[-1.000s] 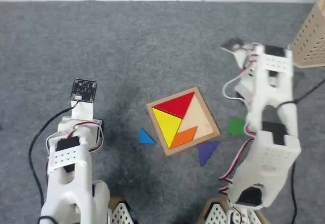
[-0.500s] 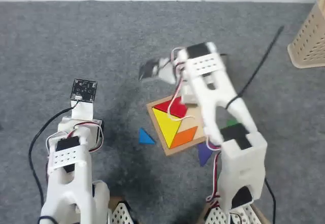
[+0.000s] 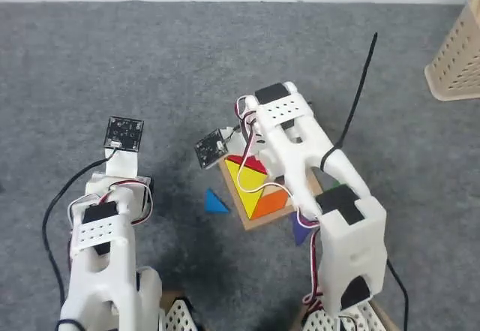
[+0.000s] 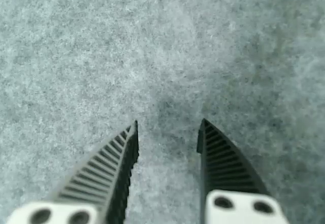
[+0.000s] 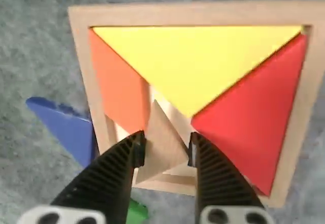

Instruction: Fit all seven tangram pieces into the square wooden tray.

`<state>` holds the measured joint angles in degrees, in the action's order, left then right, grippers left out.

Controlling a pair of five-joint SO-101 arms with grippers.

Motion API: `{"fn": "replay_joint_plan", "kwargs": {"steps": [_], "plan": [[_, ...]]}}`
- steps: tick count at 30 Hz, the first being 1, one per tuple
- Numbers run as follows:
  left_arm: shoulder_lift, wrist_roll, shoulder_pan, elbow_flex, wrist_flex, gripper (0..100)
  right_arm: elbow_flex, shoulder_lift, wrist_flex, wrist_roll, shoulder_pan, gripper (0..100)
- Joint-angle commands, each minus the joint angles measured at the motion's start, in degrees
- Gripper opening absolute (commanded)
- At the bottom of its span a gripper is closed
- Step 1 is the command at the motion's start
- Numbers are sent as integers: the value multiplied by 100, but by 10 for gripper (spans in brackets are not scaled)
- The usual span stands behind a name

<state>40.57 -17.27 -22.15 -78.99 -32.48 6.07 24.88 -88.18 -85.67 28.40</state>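
The pale wooden triangle (image 5: 158, 140) is clamped between the two ribbed fingers (image 5: 122, 165) of the right claw (image 5: 165, 150). This claw is drawn in to a narrow gap and grips the piece on both sides. The piece is tilted and sits over the bare part of the square wooden tray (image 5: 177, 13). Whether it touches the tray floor cannot be determined.

Inside the tray, beyond the claw's fingertips, lies the yellow triangle (image 5: 198, 61). The red triangle (image 5: 254, 122) lies beside one finger and meets the yellow triangle along one edge. The orange piece (image 5: 119, 97) lies beside the other finger and also borders the yellow triangle.

Outside the tray, on the orange piece's side of the claw, a violet-blue triangle (image 5: 61, 125) lies on the grey table (image 5: 30, 41), just beside the tray wall. A green piece (image 5: 136, 211) shows near the claw's base, partly hidden by a finger.

In the high view, the right arm (image 3: 300, 158) extends over the tray (image 3: 259, 222) and covers its far side. A small blue triangle (image 3: 215, 202) lies on the table near the tray, on the claw's side toward the left arm (image 3: 105, 226).

The left claw (image 4: 167, 127) is partly open with nothing between its fingers, over bare table and well apart from the tray. A pale slotted basket (image 3: 454, 53) stands at the table's far right edge, well apart from both claws.
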Motion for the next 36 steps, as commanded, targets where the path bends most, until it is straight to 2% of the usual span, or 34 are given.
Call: {"fn": "replay_joint_plan", "kwargs": {"steps": [1, 6, 12, 19, 22, 24, 28, 36], "plan": [[141, -53, 0, 13, 123, 174, -62, -497, -40, -53, 268, 95], [141, -53, 0, 13, 123, 174, -53, -523, -31, 185, 338, 107], [141, -53, 0, 13, 123, 174, -44, -532, -40, 404, 312, 239], [141, -62, 0, 13, 123, 174, 114, -532, -110, 501, 295, 182], [141, -62, 0, 13, 123, 174, 563, -532, -224, 1292, 110, 75], [141, -62, 0, 13, 123, 174, 897, -532, -356, 2101, -84, 0], [141, -62, 0, 13, 123, 174, 1213, -558, -400, 3385, -505, 2], [141, -62, 0, 13, 123, 174, 888, -1156, -330, 4958, -1464, 6]]}}
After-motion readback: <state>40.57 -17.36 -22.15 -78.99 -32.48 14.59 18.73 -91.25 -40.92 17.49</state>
